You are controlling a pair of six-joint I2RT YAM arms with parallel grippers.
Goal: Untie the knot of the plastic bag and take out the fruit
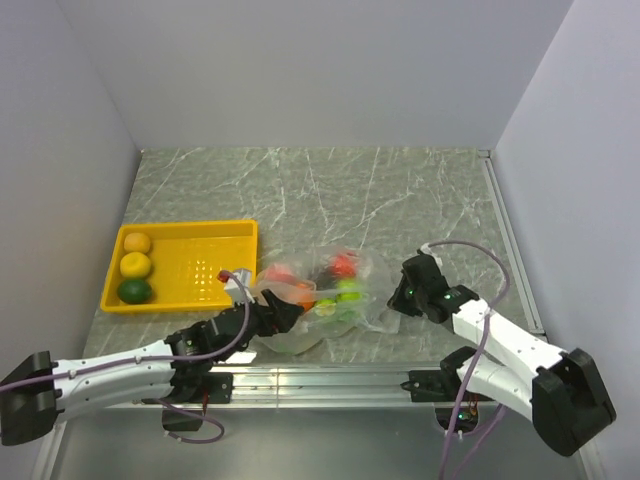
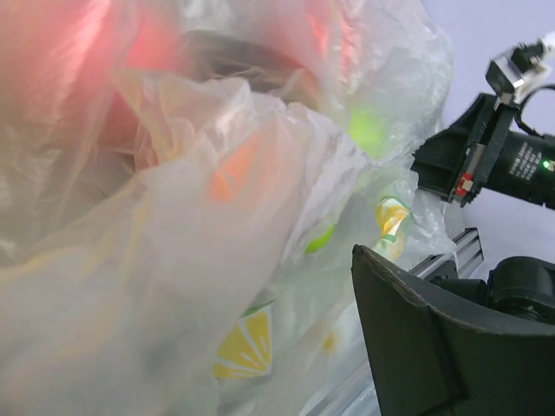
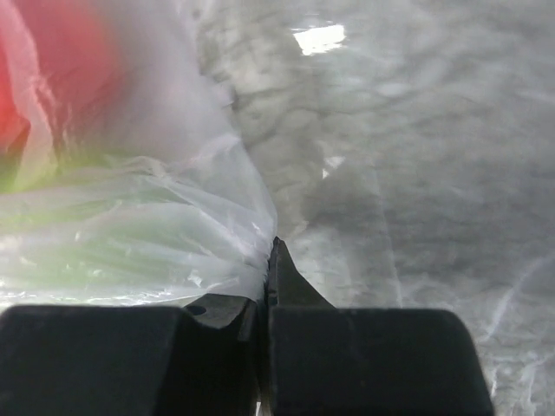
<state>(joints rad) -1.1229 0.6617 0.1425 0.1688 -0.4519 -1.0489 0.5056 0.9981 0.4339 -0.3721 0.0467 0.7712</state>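
**Bag pinched at its right edge, left jaws wide at its left**

1. The yellow tray (image 1: pixel 185 229) sits at the left, near the side wall. It holds two yellow fruits (image 1: pixel 136 254) and a dark green one (image 1: pixel 134 291) along its left end. The tray's right rim is just beside the bag.
2. The left gripper (image 1: pixel 285 312) is at the bag's near-left side. Its jaws stand wide, with crumpled film bulging against them. The wrist view shows only one finger (image 2: pixel 434 347); the other is hidden behind the film, so a hold on the film cannot be confirmed.
3. The plastic bag (image 1: pixel 372 312) lies on the table (image 1: pixel 400 190) between the two grippers, towards the near edge. The fruit (image 1: pixel 345 267) is inside it, showing red, orange and light green through the film.
4. The right gripper (image 3: pixel 266 290) is closed tight on a fold of the bag's right edge, with film pinched between its fingertips. In the top view it meets the bag from the right (image 1: pixel 394 299).
5. Visibility is poor. The knot cannot be made out in any view. In both wrist views the fruit shows only as blurred colour behind plastic, and individual pieces cannot be counted. A lemon-slice print (image 2: pixel 245 343) shows on the film.
6. For room, the metal rail (image 1: pixel 330 380) runs close along the bag's near side. Bare marbled surface stretches behind the bag to the back wall and to its right.
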